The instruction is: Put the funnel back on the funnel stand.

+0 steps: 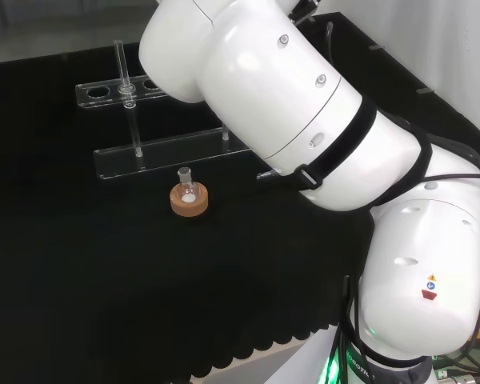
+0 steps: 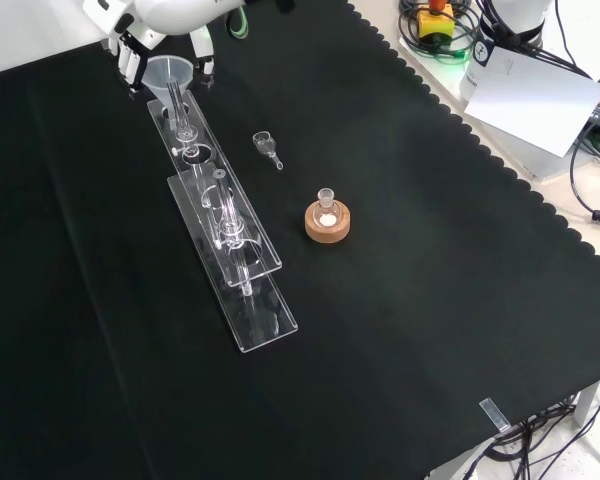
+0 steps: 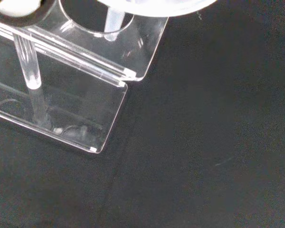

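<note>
In the front view, the clear conical glass funnel (image 2: 169, 76) is grasped at its rim by the black-and-white hand (image 2: 130, 55). Its stem points toward 5 o'clock, into the end hole of the clear acrylic funnel stand (image 2: 242, 268).

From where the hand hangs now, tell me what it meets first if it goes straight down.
Probably the funnel stand: the hand holds the funnel with its stem at a hole in the stand's top plate. Depth is unclear.

A black cloth covers the bench (image 2: 400, 330). On it lies a long clear funnel stand (image 2: 230, 240), running from the far edge toward the middle. Beside it a small flask sits in a cork ring (image 2: 327, 222), with a small clear glass piece (image 2: 267, 147) lying nearby.
</note>
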You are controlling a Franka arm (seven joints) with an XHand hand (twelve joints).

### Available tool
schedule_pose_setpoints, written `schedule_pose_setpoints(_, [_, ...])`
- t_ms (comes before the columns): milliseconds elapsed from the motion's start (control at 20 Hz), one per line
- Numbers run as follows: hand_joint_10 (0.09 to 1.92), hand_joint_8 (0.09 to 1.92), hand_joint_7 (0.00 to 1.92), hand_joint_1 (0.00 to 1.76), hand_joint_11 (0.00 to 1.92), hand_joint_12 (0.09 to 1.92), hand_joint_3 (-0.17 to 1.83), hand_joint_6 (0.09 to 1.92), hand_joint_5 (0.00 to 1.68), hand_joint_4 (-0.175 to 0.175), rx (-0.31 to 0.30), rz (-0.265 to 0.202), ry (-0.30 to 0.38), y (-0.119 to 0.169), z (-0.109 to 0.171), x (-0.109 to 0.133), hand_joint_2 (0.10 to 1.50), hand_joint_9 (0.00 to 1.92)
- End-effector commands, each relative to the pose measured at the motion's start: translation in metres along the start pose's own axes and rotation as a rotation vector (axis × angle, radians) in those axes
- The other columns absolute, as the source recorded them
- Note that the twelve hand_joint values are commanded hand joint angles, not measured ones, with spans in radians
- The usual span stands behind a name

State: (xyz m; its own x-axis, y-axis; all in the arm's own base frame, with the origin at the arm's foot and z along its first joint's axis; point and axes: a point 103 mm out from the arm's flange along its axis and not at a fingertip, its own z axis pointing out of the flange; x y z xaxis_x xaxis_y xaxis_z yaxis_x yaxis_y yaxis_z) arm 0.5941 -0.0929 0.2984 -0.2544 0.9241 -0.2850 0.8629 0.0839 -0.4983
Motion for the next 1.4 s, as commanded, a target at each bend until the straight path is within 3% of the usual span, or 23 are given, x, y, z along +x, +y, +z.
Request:
schedule_pose_setpoints(50, [0.33,0.64,0.52,0.80,0.70,1.22,0.57,0.59,0.47,-0.021,0.071,0.006,0.030,0.004,0.007,0.000,0.63,0.93])
schedule_pose_setpoints(150, [0.41,0.60,0.20,0.76,0.51,1.29,0.55,0.32,0.30,-0.026,0.098,0.009,0.048,0.003,0.009,-0.001,0.63,0.57])
schedule_pose_setpoints(200, [0.50,0.48,0.10,0.74,0.40,1.33,0.54,0.19,0.21,-0.023,0.103,0.009,0.055,0.002,0.009,-0.002,0.63,0.39])
schedule_pose_setpoints(350, [0.69,0.09,0.01,0.69,0.21,1.42,0.51,0.09,0.04,-0.014,0.086,0.009,0.059,-0.007,0.007,-0.002,0.64,0.06])
schedule_pose_setpoints(500, [0.62,0.09,0.00,0.67,0.14,1.44,0.47,0.09,0.00,-0.010,0.064,0.004,0.068,-0.020,0.003,0.000,0.64,0.01])
schedule_pose_setpoints(700, [0.56,0.09,0.00,0.65,0.10,1.45,0.43,0.09,0.00,-0.010,-0.012,0.003,0.070,-0.045,-0.008,0.005,0.65,0.00])
schedule_pose_setpoints(1100, [0.66,0.09,0.00,0.64,0.09,1.47,0.40,0.09,0.00,-0.012,-0.099,0.014,0.090,-0.096,-0.025,0.022,0.66,0.00])
schedule_pose_setpoints(1400, [0.76,0.09,0.01,0.63,0.11,1.48,0.39,0.09,0.00,-0.015,-0.130,0.021,0.102,-0.123,-0.028,0.036,0.67,0.00])
